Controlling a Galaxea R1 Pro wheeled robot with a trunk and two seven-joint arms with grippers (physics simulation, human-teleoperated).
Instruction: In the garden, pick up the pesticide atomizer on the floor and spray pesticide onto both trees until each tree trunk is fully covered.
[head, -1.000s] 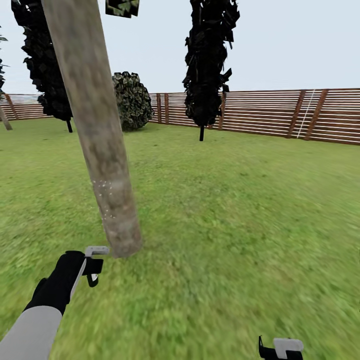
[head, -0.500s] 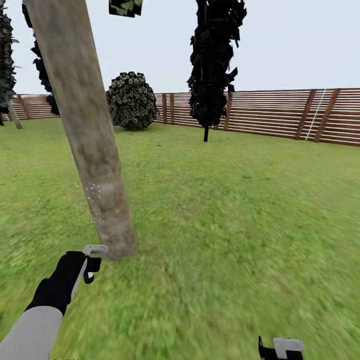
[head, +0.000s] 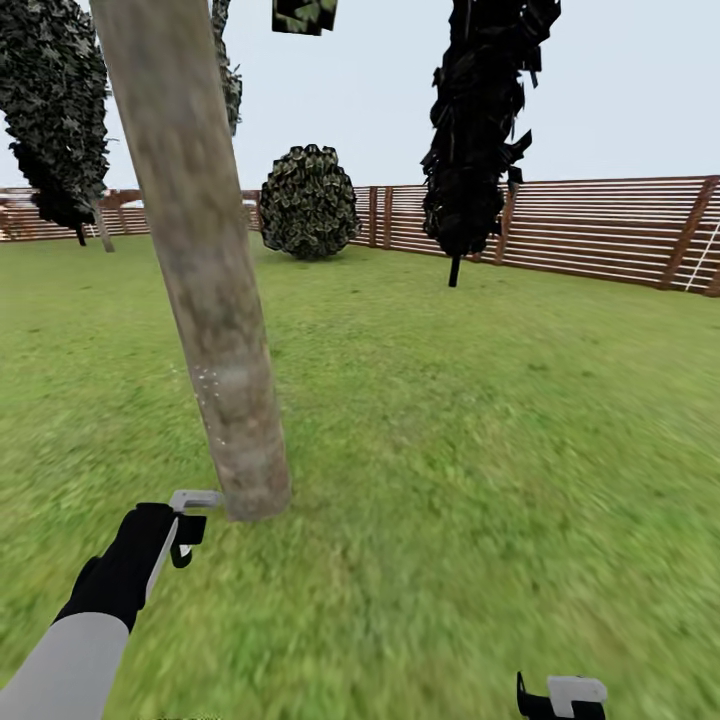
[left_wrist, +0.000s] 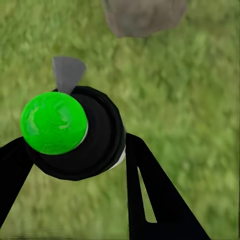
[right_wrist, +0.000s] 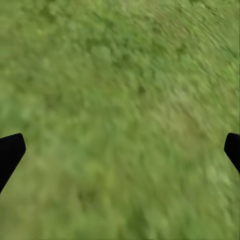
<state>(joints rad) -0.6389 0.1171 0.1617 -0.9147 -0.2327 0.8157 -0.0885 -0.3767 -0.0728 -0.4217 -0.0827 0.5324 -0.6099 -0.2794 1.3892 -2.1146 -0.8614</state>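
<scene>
One atomizer (left_wrist: 75, 132) sits clamped in the left gripper (head: 185, 525), held near the base of the trunk (head: 205, 300) to wet it, while the right gripper (right_wrist: 120, 150) hangs spread and empty over grass (head: 480, 450).

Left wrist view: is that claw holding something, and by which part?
Yes: the left gripper clamps the pesticide atomizer, its fingers on either side of the round black body under the green knob.
</scene>
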